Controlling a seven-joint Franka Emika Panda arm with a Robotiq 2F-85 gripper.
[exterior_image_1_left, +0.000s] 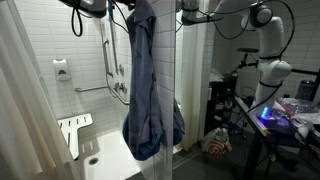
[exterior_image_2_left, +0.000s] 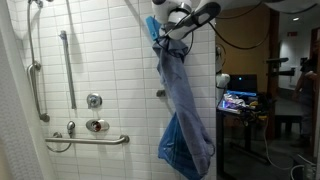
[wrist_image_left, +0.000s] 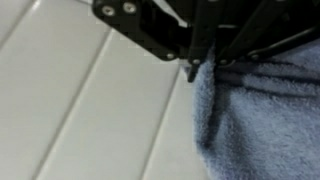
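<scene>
Tool (exterior_image_2_left: 166, 28) pinched shut on top of blue towel (exterior_image_2_left: 185, 100), hanging toward six o'clock beside tiled wall (exterior_image_2_left: 110, 60). A firm, level hold should prevent slipping.

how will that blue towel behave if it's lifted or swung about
Probably floppy: the blue towel hangs in long limp folds from the fingers. Its looped pile looks grippy, so unlikely to slip. Likely to sway if moved.
</scene>
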